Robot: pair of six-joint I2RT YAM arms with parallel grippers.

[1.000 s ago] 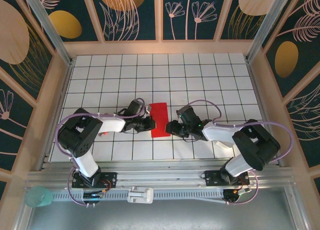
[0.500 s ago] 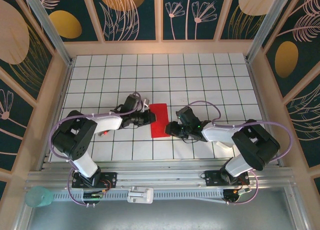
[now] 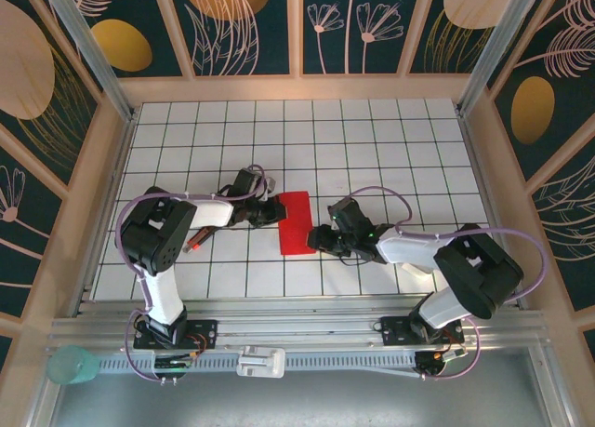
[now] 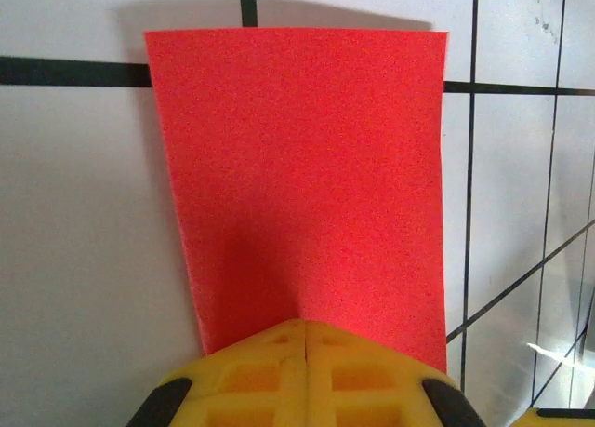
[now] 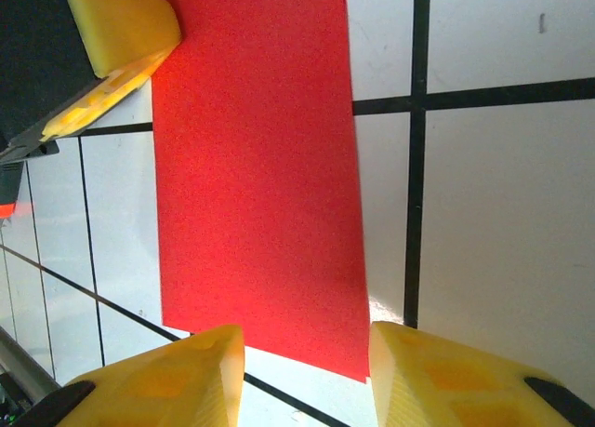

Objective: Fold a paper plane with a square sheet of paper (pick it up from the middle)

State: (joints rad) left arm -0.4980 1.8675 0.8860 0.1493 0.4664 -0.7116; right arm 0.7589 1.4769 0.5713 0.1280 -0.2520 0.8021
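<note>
Near edge: a grey aluminium rail (image 3: 307, 332) carries both arm bases.

Right arm reaches left and away from its base. The right end effector (image 3: 313, 239) sits low over the white tabletop with its black grid lines (image 3: 372, 139), just beside the near right part of the paper. Wrist view: the right end effector (image 5: 302, 353) is spread, its two yellow fingers (image 5: 446, 376) apart, with the sheet's near edge lying flat in the gap between them. Nothing is gripped there.

A thin bright red sheet of paper (image 3: 295, 222) lies mid-tabletop between the two arms. It reads as a narrow rectangle, long side running near to far, about one tile wide. Its left part looks slightly raised off the surface; it throws a shadow on the tiles in the left wrist view.

Left arm bends in from the left. The left end effector (image 3: 275, 210) meets the sheet's left edge. Left wrist view: the left end effector (image 4: 305, 329) is pressed together, the yellow fingers meeting in one seam and pinching the edge of the sheet (image 4: 307, 185). The right wrist view shows the same yellow finger (image 5: 112, 36) at the far left edge of the sheet (image 5: 256, 166).

Far side: dark wall panels with gold floral print (image 3: 353, 27).
</note>
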